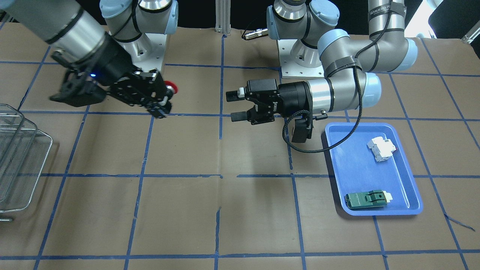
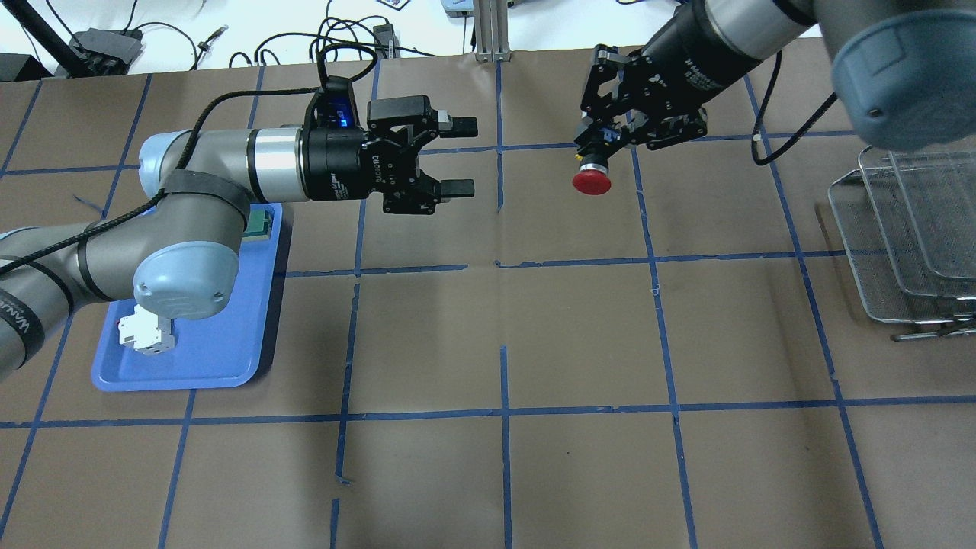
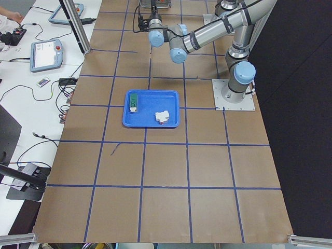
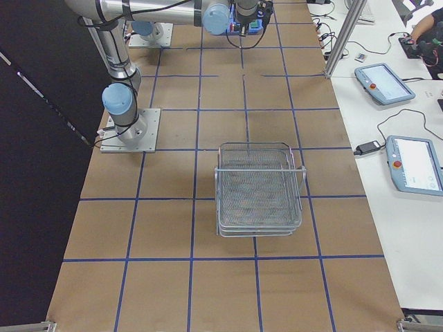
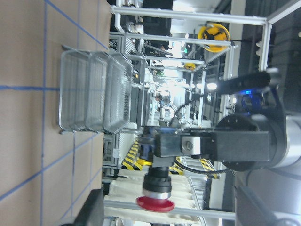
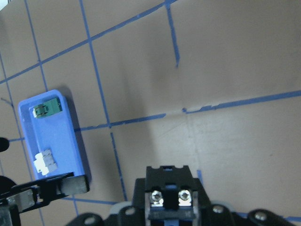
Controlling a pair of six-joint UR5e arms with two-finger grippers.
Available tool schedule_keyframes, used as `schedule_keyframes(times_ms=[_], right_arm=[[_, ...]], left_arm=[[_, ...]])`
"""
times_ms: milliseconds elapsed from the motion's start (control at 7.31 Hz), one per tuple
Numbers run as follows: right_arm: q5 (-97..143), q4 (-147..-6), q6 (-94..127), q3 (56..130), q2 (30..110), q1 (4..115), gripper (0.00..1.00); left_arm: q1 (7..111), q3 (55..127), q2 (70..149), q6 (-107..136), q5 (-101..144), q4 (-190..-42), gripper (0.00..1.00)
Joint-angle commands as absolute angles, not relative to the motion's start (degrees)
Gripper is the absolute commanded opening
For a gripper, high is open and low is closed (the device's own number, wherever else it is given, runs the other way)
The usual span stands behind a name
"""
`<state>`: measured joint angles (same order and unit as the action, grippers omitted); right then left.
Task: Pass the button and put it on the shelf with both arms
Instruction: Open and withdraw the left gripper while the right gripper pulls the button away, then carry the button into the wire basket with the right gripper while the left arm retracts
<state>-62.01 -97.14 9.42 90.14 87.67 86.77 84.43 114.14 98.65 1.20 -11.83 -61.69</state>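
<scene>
Presently: right gripper (image 2: 606, 145) is closed on the black body of the button (image 2: 592, 181), with the red cap sticking out past the fingers. The button is held in the air over the right half of the table (image 2: 503, 457), well off the surface. Left gripper (image 2: 460, 155) is spread wide with nothing between the fingers. It points toward the button but stands apart from it, with a plain gap between.

Progress (judged): the button sits in the arm nearer the shelf and the other arm's jaws are free, so the pass looks complete. Left to do: carry the button to the shelf (image 2: 877, 259) at the table's right end, lower it into a tier, release. No part is visible in the tiers.

Surroundings: the blue tray (image 2: 229, 358) lies near the left end, with the white breaker block (image 1: 381, 148) and green module (image 1: 365, 200) in it. All of these are on the side away from the route.

Obstruction: the overhead view shows nothing lying between button and shelf. The tiers are stepped with raised wire rims, and the upper ones partly cover the lower. Descent probably has to come from above the chosen tier, clearing its rim.
</scene>
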Motion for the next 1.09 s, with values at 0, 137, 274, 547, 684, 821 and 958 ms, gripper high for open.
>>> schedule_keyframes(times_ms=[0, 137, 274, 547, 684, 821, 958], right_arm=[[-78.31, -96.76, -7.30, 87.98, 88.33, 82.02, 0.20], [-83.36, -96.77, -13.39, 88.15, 88.50, 79.22, 0.20], [-84.63, -97.12, -21.45, 89.02, 87.90, 75.01, 0.19], [-90.65, -103.74, -32.75, 93.05, 82.30, 65.70, 0.16], [-95.14, -108.50, -34.35, 93.60, 78.87, 62.87, 0.17], [-95.27, -109.33, -34.80, 92.82, 76.84, 61.19, 0.18], [-95.36, -109.42, -35.85, 92.29, 75.25, 59.87, 0.22]], left_arm=[[84.19, 110.50, 97.39, 2.28, -34.15, -61.96, 1.00], [84.72, 106.82, 96.60, 3.59, -42.98, -63.96, 1.00], [86.03, 103.83, 95.55, 3.60, -52.11, -68.77, 1.00], [89.98, 99.69, 93.35, 3.43, -74.33, -73.97, 1.00], [90.52, 96.97, 92.21, 2.91, -81.32, -79.40, 1.00], [90.53, 93.20, 91.50, 2.55, -86.78, -85.20, 1.00], [90.01, 89.86, 90.71, 0.55, -91.97, -90.39, 1.00]])
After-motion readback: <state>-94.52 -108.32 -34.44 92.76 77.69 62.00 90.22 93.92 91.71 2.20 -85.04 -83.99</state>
